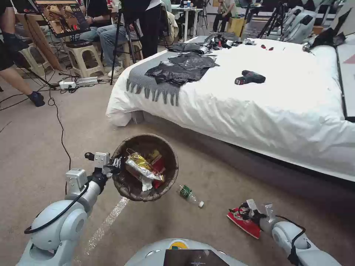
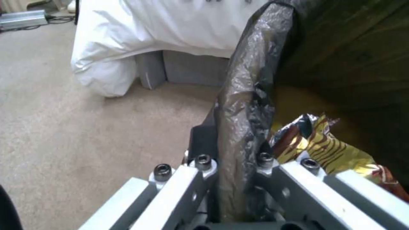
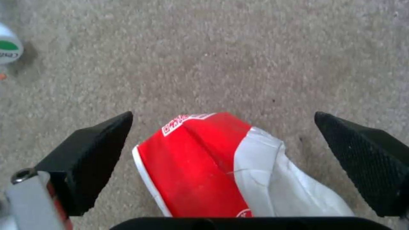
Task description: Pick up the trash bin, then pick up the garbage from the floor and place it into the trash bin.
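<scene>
Holding: left gripper (image 1: 117,165), jaws clamped on the rim of the trash bin (image 1: 125,183), which hangs above the carpet (image 1: 33,129) near the bed (image 1: 259,107)
Bin contents: gold wrapper (image 1: 138,164), red packets
Right gripper (image 3: 223,153): jaws spread wide around a red-and-white packet (image 3: 204,166) lying on the carpet
Bottle (image 1: 189,195): on the carpet, just beside the bin, between it and the packet

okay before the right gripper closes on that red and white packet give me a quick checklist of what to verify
1. Right gripper open, one finger either side of the red-and-white packet: ok.
2. Packet lying on the carpet, nothing on top of it: ok.
3. Fingertips low enough to catch the packet: cannot tell.
4. Left gripper clamped on the trash bin rim: ok.
5. Bin mouth open, room beside the gold wrappers inside: ok.
6. Green-labelled bottle lies apart from the packet, outside the fingers: ok.
</scene>
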Robot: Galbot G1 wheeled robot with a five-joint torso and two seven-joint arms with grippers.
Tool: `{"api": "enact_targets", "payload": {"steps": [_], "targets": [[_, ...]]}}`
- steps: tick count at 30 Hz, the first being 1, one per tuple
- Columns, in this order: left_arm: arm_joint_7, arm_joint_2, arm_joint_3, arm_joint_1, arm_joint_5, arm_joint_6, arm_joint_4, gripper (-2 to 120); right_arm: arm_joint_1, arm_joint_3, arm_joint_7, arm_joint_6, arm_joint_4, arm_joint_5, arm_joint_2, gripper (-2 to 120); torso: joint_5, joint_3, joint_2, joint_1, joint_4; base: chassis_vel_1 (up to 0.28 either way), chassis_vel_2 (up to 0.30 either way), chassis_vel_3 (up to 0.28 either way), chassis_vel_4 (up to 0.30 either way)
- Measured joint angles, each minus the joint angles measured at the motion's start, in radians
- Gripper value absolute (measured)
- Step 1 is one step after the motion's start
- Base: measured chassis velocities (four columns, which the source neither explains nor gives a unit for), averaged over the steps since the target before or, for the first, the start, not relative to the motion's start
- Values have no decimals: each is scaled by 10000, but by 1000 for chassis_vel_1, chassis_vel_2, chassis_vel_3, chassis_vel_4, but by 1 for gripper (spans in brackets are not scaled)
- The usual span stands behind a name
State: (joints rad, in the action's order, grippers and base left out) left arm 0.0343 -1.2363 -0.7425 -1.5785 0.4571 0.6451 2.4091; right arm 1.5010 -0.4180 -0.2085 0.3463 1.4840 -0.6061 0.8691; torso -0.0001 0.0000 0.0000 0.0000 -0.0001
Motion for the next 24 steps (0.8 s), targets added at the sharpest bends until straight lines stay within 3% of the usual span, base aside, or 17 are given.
{"api": "enact_targets", "payload": {"steps": [24], "targets": [[-4,95,13,289,116,25,-255,2,175,113,37,-164,-180,487,85,100,2,0,1,0,1,0,0,0,0]]}}
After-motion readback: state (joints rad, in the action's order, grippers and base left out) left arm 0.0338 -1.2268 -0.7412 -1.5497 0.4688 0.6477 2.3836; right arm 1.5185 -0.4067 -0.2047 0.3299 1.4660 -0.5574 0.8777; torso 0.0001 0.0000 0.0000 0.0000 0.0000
